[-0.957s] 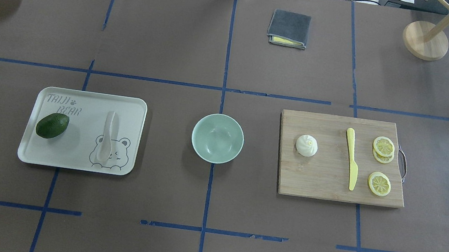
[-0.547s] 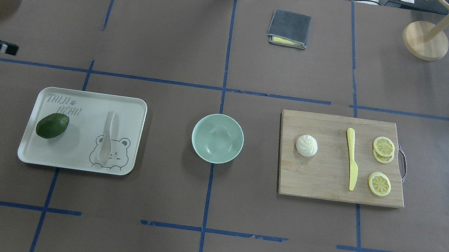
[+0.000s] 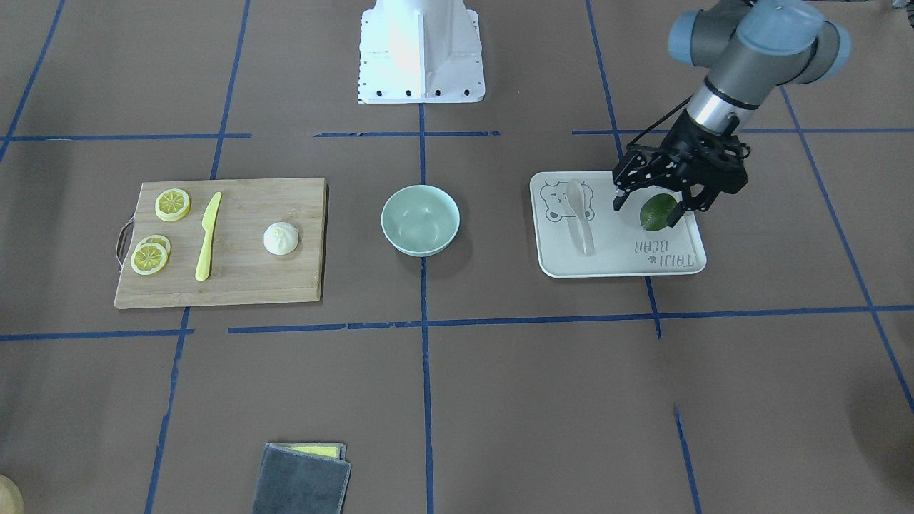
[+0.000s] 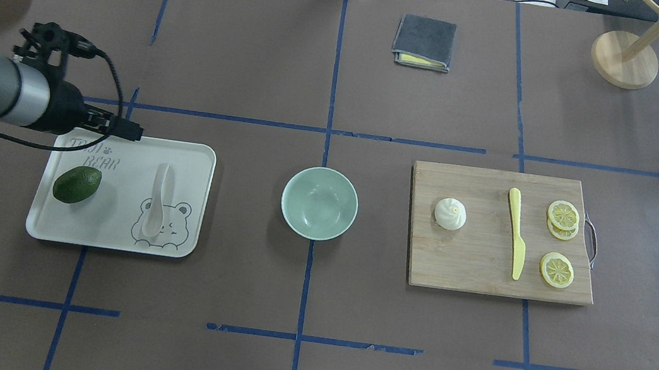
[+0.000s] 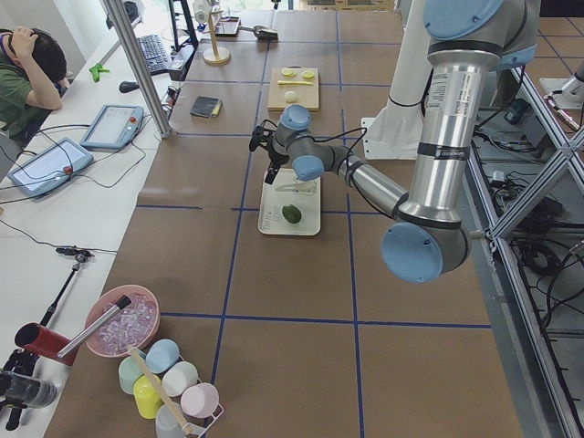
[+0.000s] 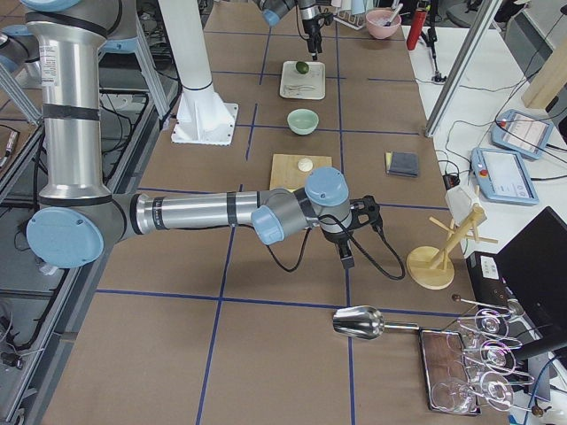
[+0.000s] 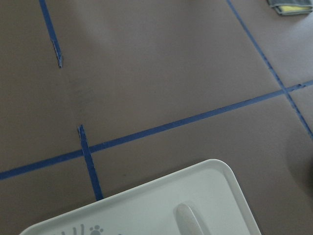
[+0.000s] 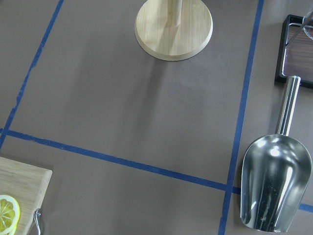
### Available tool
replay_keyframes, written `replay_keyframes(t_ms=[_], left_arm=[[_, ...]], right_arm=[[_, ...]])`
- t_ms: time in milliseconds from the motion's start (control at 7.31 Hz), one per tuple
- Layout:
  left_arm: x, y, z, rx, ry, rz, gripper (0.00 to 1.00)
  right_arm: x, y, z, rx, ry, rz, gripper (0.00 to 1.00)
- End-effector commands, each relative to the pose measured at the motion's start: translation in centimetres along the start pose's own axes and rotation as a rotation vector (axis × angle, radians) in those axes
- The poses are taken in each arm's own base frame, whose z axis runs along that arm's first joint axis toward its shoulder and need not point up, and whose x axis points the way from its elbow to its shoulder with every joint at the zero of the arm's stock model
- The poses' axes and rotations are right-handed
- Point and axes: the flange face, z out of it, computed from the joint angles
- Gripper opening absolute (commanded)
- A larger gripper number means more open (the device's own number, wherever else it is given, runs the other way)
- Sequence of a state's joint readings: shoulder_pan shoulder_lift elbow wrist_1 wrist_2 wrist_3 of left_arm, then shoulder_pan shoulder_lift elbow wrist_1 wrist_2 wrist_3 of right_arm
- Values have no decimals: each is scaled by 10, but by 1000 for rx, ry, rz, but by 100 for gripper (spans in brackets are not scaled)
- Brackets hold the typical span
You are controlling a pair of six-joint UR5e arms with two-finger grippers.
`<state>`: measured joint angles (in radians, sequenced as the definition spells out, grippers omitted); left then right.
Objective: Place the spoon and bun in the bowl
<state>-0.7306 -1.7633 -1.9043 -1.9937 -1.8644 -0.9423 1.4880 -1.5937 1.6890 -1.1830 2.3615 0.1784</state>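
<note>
The pale spoon (image 4: 158,197) lies on the white bear-print tray (image 4: 107,232), handle pointing away from me; it also shows in the front view (image 3: 580,218) and its handle tip in the left wrist view (image 7: 188,220). The white pleated bun (image 4: 450,213) sits on the wooden cutting board (image 4: 478,262). The mint-green bowl (image 4: 319,206) stands empty between tray and board. My left gripper (image 3: 646,209) hangs open and empty above the tray's far left part, left of the spoon. My right gripper (image 6: 345,257) shows only in the exterior right view; it hangs empty, but I cannot tell whether it is open or closed.
An avocado (image 4: 77,184) lies on the tray. A yellow knife (image 4: 516,235) and lemon slices (image 4: 556,269) lie on the board. A folded grey cloth (image 4: 423,42), a wooden stand (image 4: 624,58) and a metal scoop (image 8: 276,188) are farther off.
My left arm has come in from the left edge of the overhead view and moved right, to above the tray's far left corner. The objects have not moved.
</note>
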Motion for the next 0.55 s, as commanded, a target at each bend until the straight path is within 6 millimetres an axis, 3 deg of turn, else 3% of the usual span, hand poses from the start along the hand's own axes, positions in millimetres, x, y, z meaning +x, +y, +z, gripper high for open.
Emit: replay_keyframes(t_ms=[0,137,410], left_arm=[[52,16,46,-58,-131,-126,96],[59,28,57,-50,-147,-159,87],[68,49,82,-84,-162,-193,85]], right_arm=[[0,0,0,0,1,-1,100],[1,0,1,-1,2,1,100],[0,0,1,-3,2,1,100]])
